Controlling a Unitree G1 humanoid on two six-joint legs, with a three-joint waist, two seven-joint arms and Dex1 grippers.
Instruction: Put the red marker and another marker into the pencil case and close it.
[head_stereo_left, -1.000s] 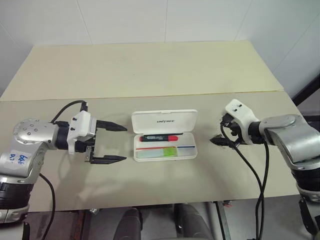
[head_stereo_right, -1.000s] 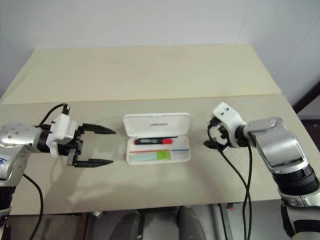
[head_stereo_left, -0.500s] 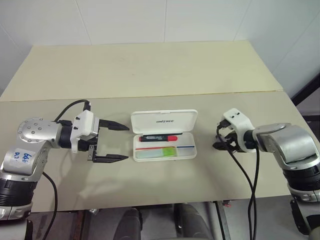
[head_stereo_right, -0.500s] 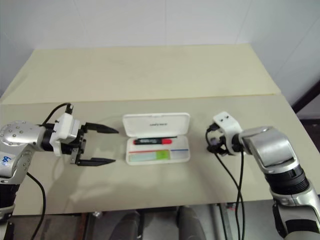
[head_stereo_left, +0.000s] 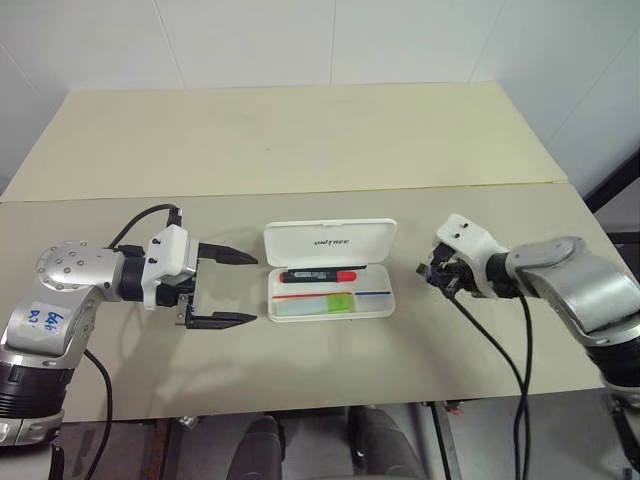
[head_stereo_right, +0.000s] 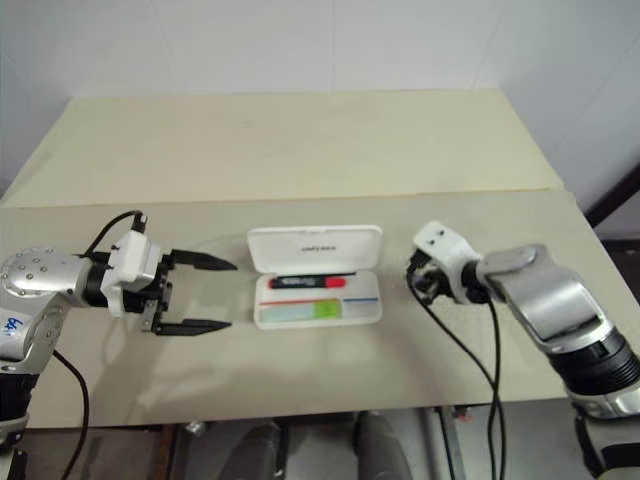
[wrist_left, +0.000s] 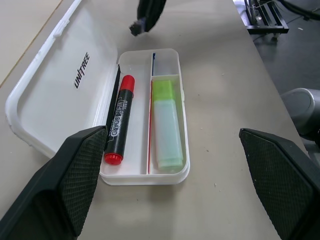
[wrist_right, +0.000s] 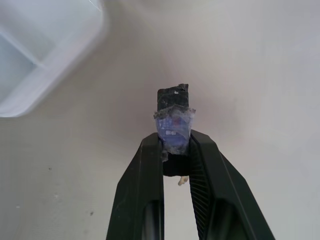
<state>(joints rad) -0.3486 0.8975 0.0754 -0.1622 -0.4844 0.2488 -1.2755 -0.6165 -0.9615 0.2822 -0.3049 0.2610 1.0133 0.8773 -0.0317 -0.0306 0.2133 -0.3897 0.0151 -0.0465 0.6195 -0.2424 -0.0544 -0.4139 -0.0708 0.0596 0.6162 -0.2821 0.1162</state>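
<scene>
The pencil case (head_stereo_left: 330, 240) lies open in the middle of the table, its lid flat behind the tray. In the tray rest the red marker (head_stereo_left: 318, 275) and, in front of it, the other marker, a pale green highlighter (head_stereo_left: 328, 305); the left wrist view gives the red marker (wrist_left: 120, 120) and the highlighter (wrist_left: 165, 125) side by side. My left gripper (head_stereo_left: 250, 288) hovers open just left of the case, pointing at it. My right gripper (head_stereo_left: 432, 275) sits right of the case, shut on a small dark piece (wrist_right: 173, 100) wrapped in bluish film.
The table's far half (head_stereo_left: 300, 130) lies beyond a seam. A dark stand (head_stereo_left: 615, 180) rises off the right edge. Black cables hang from both wrists over the front edge.
My right gripper has closed on the small dark piece and its wrist has rolled, with the hand edging towards the case. The left gripper stays open in place.
</scene>
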